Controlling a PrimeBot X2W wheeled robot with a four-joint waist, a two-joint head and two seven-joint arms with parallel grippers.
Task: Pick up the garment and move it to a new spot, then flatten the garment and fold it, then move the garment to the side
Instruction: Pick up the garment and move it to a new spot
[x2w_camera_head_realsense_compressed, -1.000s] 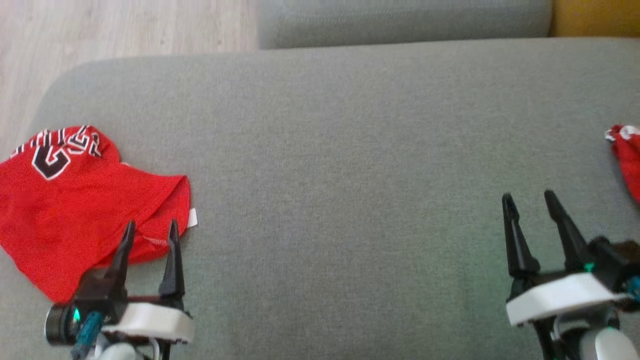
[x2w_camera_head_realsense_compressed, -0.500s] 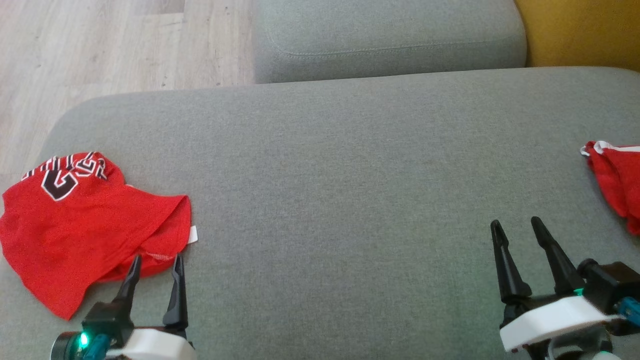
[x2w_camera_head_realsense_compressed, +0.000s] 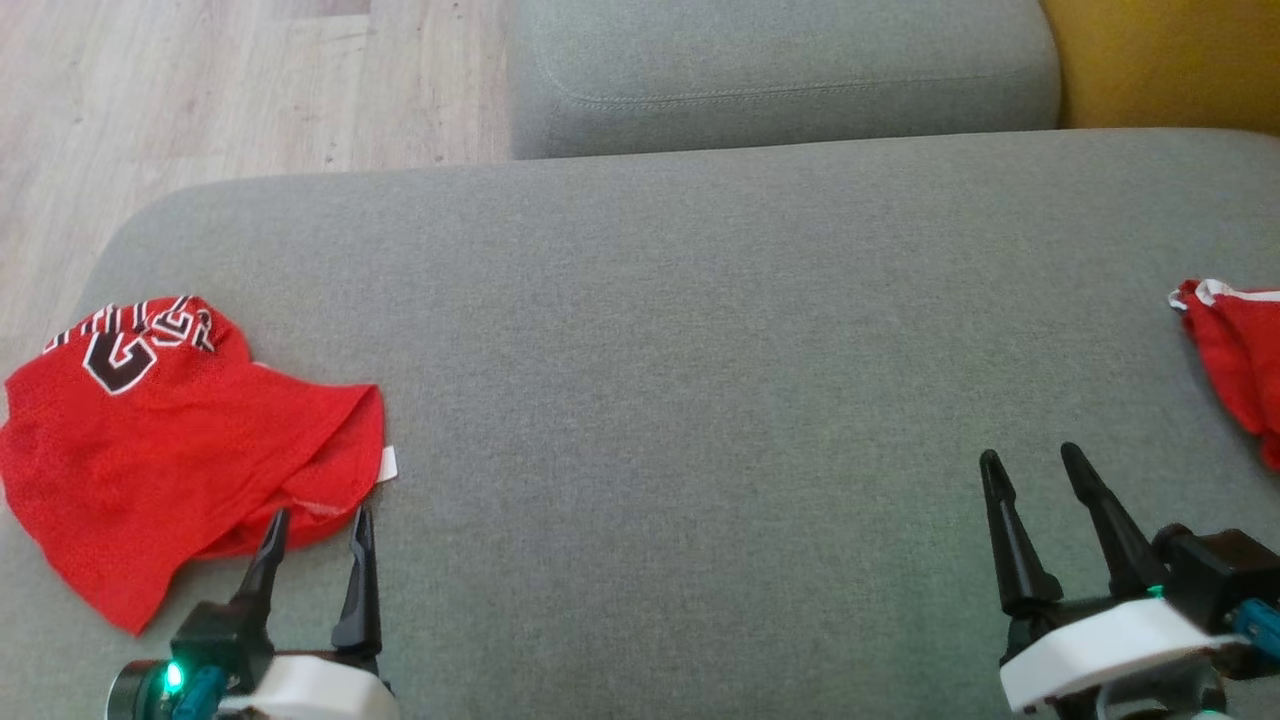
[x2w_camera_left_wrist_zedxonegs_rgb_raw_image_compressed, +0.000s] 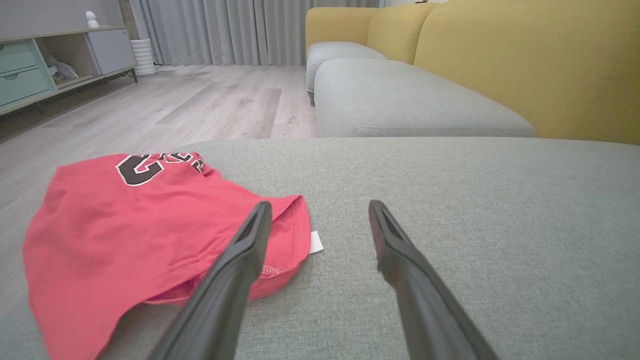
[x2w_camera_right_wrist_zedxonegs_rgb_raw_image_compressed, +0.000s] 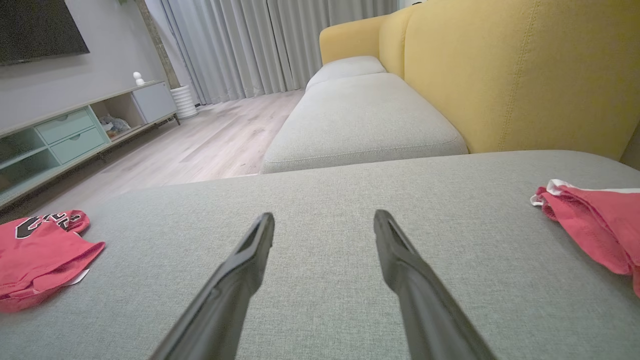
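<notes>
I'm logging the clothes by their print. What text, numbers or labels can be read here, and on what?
"C" or "G", cannot tell which: big black white-edged letter on the red garment; letters beside it are crumpled, unreadable.
White tag at its hem: too small to read.
Other red garment: no text visible.

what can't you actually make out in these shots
- The right garment: cut off by the right edge in the head view and the right wrist view, so its full shape is unknown.
- On the left garment, the lettering: crumpled and folded over, unreadable.
- The white tag: too small to read.
- Left wrist view: part of that garment's hem sits behind a finger of the left gripper.
</notes>
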